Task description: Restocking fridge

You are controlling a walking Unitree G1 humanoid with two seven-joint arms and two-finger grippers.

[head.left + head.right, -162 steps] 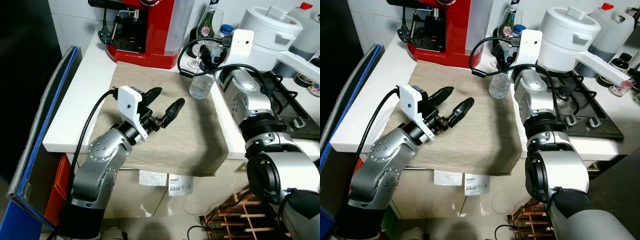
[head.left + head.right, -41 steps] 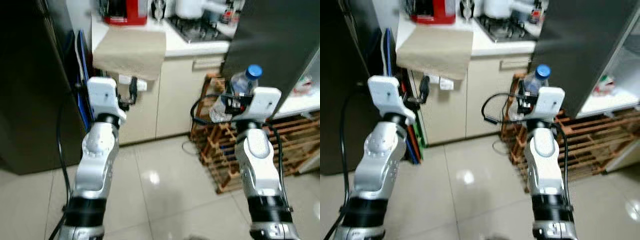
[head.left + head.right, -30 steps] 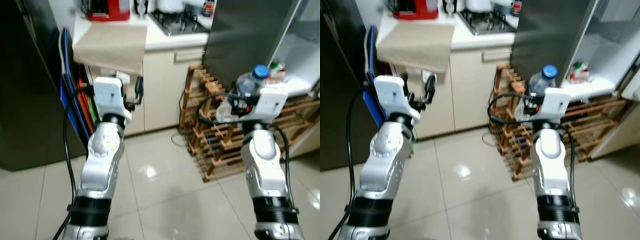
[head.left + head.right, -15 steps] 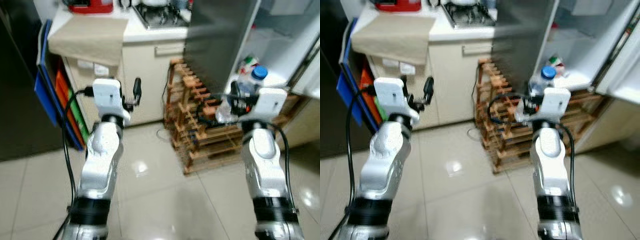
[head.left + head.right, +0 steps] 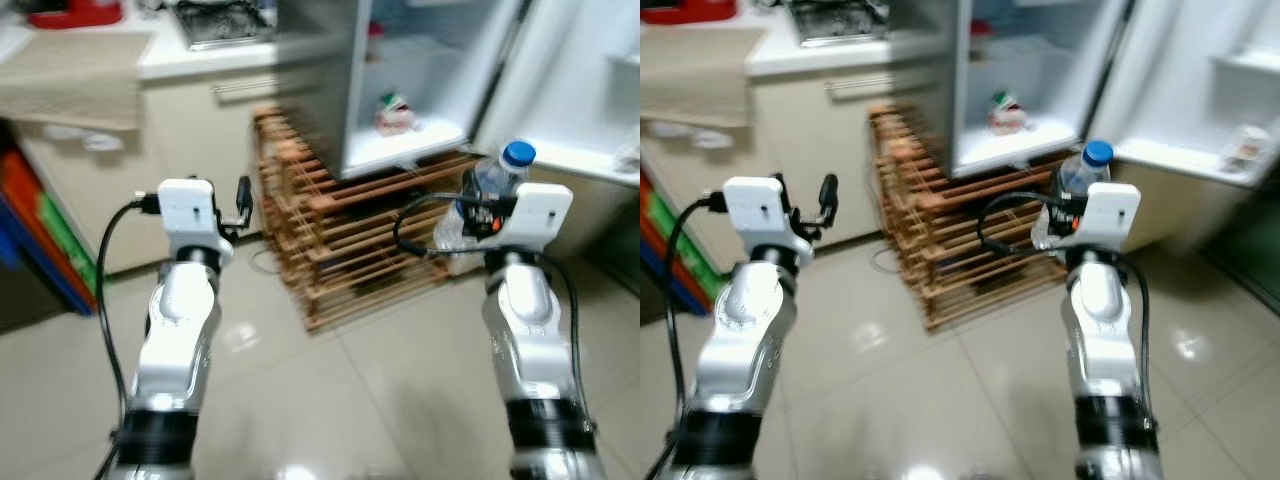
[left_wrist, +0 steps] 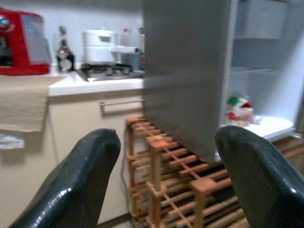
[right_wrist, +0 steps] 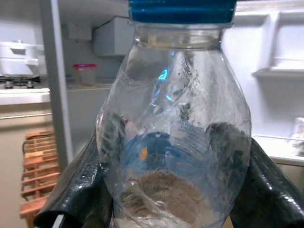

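You see a wooden rack point(image 5: 340, 250) standing on the tiled floor point(image 5: 330, 410), against the open fridge point(image 5: 420, 90).

The water bottle point(image 5: 487, 190) left the counter in the right gripper point(image 5: 470, 215), and the open fridge point(image 5: 420, 80) now stands in the upper right of the frame.

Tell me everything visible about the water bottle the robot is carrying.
The water bottle is clear, crinkled plastic with a blue screw cap, and looks nearly empty. It stands upright in the right gripper, whose black jaws are shut on its upper body from both sides. A faint label shows through the plastic. It is held in the air in front of the open fridge, touching nothing else.
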